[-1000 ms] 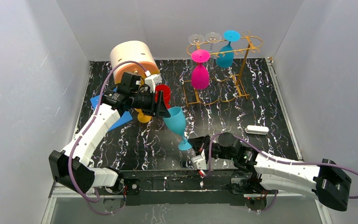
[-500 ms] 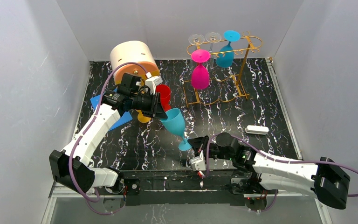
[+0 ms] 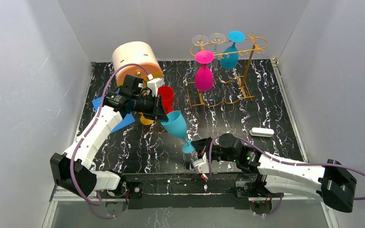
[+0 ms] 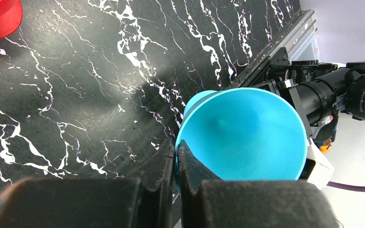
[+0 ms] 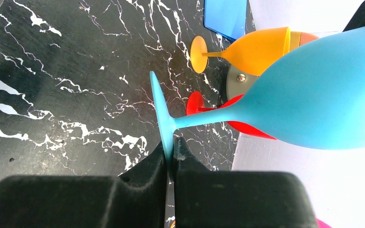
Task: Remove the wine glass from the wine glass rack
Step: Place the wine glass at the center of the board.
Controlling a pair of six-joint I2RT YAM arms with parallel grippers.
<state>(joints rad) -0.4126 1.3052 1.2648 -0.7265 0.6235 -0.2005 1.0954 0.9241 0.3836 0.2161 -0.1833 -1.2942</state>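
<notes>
While a beige drum [image 3: 134, 58] is laid at the back left, the wire rack [image 3: 247, 64] is stood at the back right with four glasses hung: one pink glass [image 3: 203, 76], one blue glass [image 3: 229, 56], two clear glasses [image 3: 200, 39]. A turquoise glass [image 3: 176, 124] is held tilted off the rack, its rim pinched by the raised left gripper [image 3: 164, 114], its foot by the low right gripper [image 3: 196, 151]. A red glass [image 3: 166, 96] and an orange glass [image 5: 252, 47] stand upright beside.
</notes>
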